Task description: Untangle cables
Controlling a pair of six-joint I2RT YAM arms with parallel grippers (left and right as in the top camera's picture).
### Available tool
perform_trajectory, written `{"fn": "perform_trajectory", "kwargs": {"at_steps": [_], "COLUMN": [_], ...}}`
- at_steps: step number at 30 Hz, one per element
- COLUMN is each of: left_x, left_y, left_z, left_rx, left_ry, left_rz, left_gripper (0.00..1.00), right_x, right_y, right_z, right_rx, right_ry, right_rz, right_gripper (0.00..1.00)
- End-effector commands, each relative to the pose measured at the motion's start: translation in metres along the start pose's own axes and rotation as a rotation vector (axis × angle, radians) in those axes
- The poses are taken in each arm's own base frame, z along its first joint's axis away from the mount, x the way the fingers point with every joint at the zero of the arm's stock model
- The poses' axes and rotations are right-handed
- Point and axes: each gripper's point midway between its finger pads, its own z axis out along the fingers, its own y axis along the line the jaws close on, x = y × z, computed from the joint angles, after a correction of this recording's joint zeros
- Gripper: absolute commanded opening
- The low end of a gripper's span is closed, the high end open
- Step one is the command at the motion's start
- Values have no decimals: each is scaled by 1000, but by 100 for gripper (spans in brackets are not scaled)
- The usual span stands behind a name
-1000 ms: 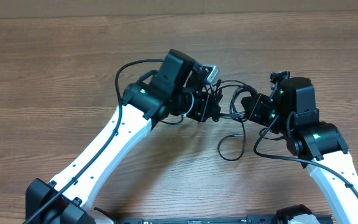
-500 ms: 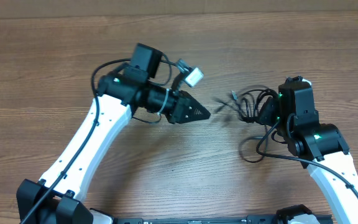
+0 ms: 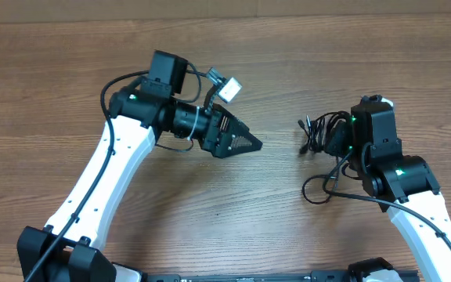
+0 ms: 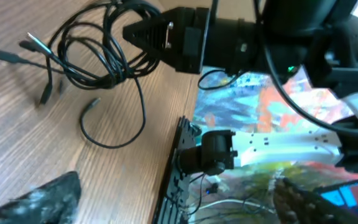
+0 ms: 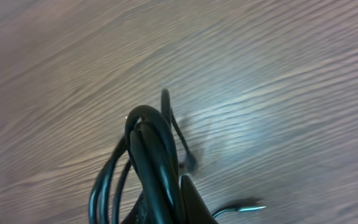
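Right hand (image 3: 337,142) pinching cables (image 3: 319,130), bunched in loops, plug ends (image 3: 304,124) pointing left

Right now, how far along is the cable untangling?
Nothing looks finished: the cables are one looped bundle, with a few plug ends sticking out. In hand: the right gripper is shut on that bundle, while the left gripper is open and empty, well apart from it. Left to do: separating every cord and laying each out on the table.
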Motion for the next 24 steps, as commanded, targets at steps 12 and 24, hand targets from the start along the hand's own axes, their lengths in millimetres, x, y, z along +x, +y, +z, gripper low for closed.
{"fn": "perform_trajectory", "kwargs": {"at_steps": [12,24], "left_x": [-1,-7], "left_y": [54,51], "left_z": [43,58], "left_rx": [-628,-715], "left_ry": [-25,-126], "left_rz": [-207,-296], "left_gripper": [100,100], "right_x": [13,16], "right_y": [58,83], "right_z": [-14,-25], "right_rx": [-329,-473], "right_ry": [107,142], "right_rz": [1,-14], "right_gripper": [4,4]}}
